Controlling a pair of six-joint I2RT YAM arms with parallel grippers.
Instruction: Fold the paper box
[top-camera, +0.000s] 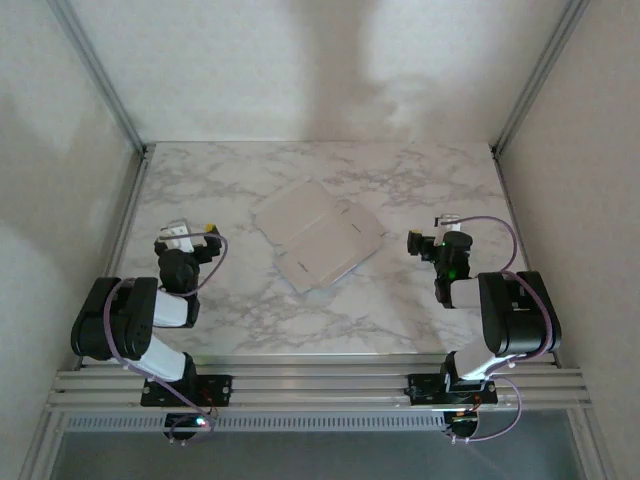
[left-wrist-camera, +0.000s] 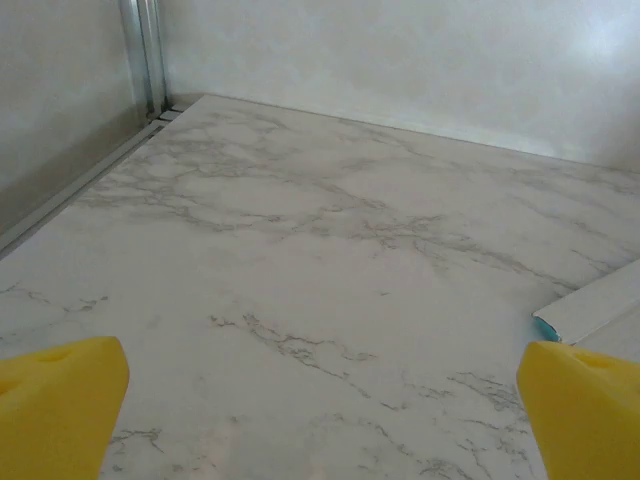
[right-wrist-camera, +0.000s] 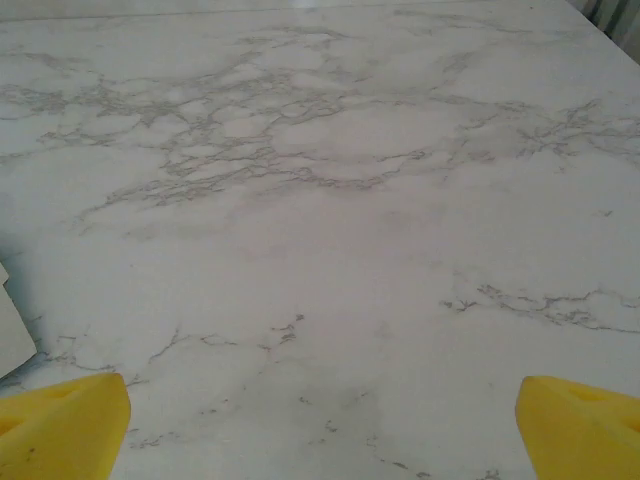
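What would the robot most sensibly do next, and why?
Probably reach the left fingers toward the nearest edge of the paper box. It lies flat and unfolded on the table, and both the left and right fingers stand open, empty and apart from it.

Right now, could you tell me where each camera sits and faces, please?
Top external: above, behind the arms, looking down on the table, paper box between left gripper and right gripper.
Left wrist: faces the far-left corner; yellow fingertips below, box edge right.
Right wrist: faces across the table; yellow fingertips below, box corner left.
All catch the box.
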